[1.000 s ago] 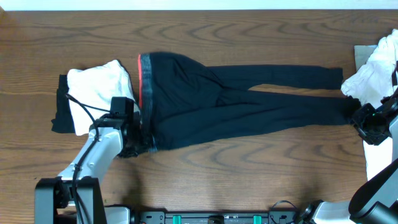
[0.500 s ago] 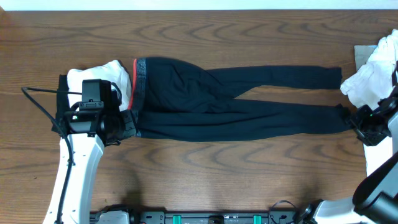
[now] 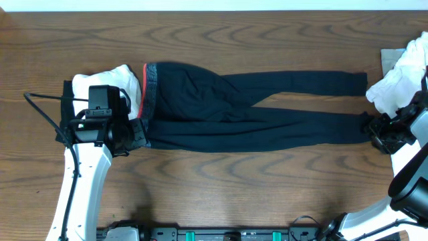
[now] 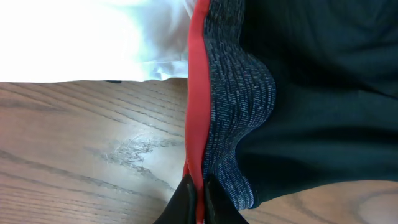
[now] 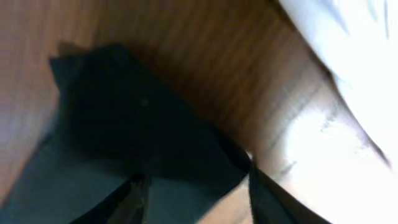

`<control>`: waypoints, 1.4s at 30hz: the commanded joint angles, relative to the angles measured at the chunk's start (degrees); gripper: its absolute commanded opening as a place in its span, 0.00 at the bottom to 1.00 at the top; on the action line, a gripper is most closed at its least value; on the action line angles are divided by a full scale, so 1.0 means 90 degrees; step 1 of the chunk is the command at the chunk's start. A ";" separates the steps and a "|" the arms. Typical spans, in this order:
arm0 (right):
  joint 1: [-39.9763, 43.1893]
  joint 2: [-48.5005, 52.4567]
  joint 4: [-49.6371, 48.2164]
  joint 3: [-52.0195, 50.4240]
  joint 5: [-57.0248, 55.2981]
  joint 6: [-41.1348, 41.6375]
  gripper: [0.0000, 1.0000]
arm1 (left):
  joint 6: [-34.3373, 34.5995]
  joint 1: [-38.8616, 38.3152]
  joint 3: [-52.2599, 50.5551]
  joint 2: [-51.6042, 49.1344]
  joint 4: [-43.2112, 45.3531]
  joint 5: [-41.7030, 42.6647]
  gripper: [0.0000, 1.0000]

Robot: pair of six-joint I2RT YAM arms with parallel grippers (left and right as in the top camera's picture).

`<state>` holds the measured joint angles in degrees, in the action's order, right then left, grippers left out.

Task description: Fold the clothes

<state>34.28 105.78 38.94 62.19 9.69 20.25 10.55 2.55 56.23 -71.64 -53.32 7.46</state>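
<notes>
Long black trousers [image 3: 254, 110] stretch across the table, their waistband corner held up off it, legs running right. Their grey-and-red waistband [image 3: 150, 94] is at the left. My left gripper [image 3: 140, 131] is shut on the waistband's near corner; in the left wrist view the red edge is pinched between its tips [image 4: 200, 200], with the grey band [image 4: 239, 112] rising beyond. My right gripper [image 3: 373, 131] is at the end of the near leg. In the right wrist view its fingers [image 5: 134, 199] stand apart, and the black leg end [image 5: 124, 106] lies between them [image 5: 196, 193].
A folded white garment [image 3: 107, 87] on a black one [image 3: 65, 114] sits just left of the waistband. A heap of white clothes [image 3: 401, 80] lies at the right edge, close behind my right gripper. Bare wood runs along the front.
Early in the second my left gripper drew the waistband corner back and to the left, pulling the bunched trousers straight; it has held still since. My right gripper shifted slightly left at the leg end.
</notes>
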 commanded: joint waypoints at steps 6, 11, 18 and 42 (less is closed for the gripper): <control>0.0061 -0.0017 0.0100 0.0007 0.0478 0.0056 0.01 | -0.0046 0.0032 0.0022 0.0015 -0.0010 -0.0121 0.06; 0.0248 -0.0811 0.0614 0.0044 0.0410 0.0032 0.01 | -0.0041 0.0032 0.0386 0.0223 -0.0384 -0.0119 0.06; 0.0765 -0.2795 0.1496 0.0243 -0.0580 0.0143 0.01 | -0.0041 0.0032 0.1399 0.0840 -0.1260 -0.0124 0.06; 0.0937 -0.3359 0.1780 0.1144 0.0223 0.0160 0.01 | -0.0083 0.0032 0.2361 0.1248 -0.2140 -0.1005 0.06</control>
<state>44.88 72.99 56.31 71.29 11.14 20.88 10.48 2.52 76.36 -58.11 -73.56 0.84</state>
